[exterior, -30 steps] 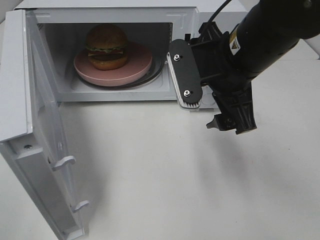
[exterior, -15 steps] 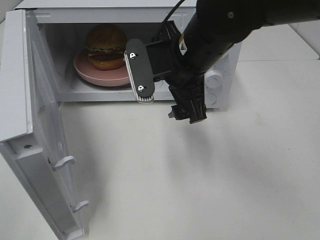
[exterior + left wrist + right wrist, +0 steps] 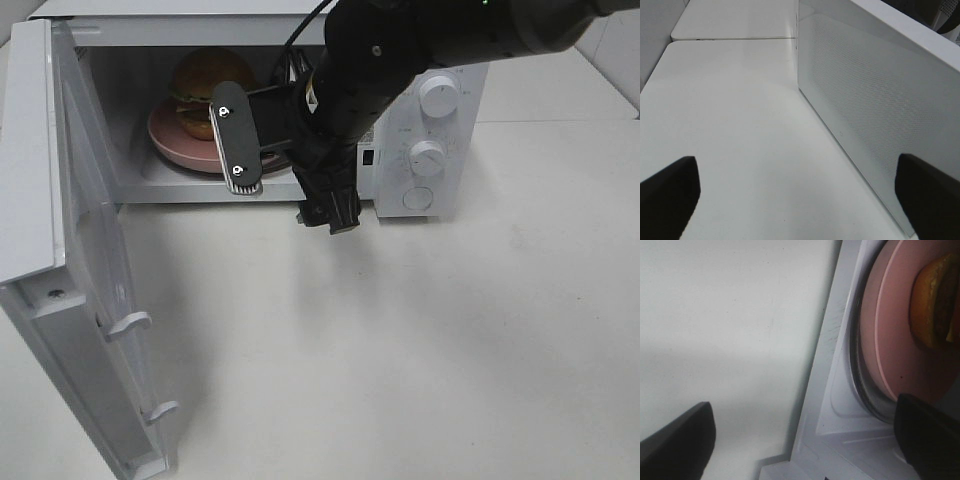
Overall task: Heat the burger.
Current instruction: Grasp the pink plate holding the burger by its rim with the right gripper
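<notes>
- While the right pincer hangs just before the open mouth of the microwave, its jaws stand spread wide and its wrist view shows nothing gripped between them.
- Left pincer: likewise spread wide and empty. It is poised over the bare tabletop beside a white panel with fine dotted mesh, and it lies outside the high view.
- Burger: inside the oven cavity, upright, resting on the pink plate and set toward the plate's rear. The right pincer's near finger partly hides it from above.
- Pink plate: sits on the glass turntable, whose rim shows just outside the plate's edge in the right wrist view.
- Handling (judgement): the burger looks light, soft and stacked in layers, and its glossy bun is likely slippery. A squeeze across the bun would probably crush it or slide the layers apart. The stiff plate is the safer hold, taken at its bare front rim, should the load need shifting.
- Door: swung fully open on the left of the high view, well apart from the right pincer.
- Knobs: two on the oven's right front panel, untouched. With the burger already inside, gripping the plate appears to be what comes next.
</notes>
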`<state>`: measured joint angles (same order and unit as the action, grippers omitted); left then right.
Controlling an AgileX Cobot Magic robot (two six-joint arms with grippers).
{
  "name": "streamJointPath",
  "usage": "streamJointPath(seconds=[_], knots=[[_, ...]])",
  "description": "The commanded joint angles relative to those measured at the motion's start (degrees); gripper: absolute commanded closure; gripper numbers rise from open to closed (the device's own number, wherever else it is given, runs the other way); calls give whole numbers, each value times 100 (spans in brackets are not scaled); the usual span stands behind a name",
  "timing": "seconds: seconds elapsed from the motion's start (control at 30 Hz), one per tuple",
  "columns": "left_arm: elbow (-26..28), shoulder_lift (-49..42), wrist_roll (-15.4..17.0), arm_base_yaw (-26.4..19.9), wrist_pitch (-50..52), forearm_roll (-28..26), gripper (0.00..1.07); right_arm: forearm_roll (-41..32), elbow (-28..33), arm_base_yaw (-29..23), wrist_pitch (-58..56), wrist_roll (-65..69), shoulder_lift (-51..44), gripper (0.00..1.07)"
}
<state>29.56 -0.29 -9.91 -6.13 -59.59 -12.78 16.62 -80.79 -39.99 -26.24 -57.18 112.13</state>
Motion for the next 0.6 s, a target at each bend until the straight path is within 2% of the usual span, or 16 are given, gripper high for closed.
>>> streamJointPath(seconds=[0.03, 0.33, 0.6], knots=[[-6, -120, -6, -17, 0, -40, 9, 46, -258, -11, 52, 63, 218, 15], [-6, -120, -6, -17, 0, -40, 9, 195, -997, 6, 57, 212, 837, 17], [-6, -120, -6, -17, 0, -40, 9, 195, -1427, 6, 195, 212, 1301, 18]])
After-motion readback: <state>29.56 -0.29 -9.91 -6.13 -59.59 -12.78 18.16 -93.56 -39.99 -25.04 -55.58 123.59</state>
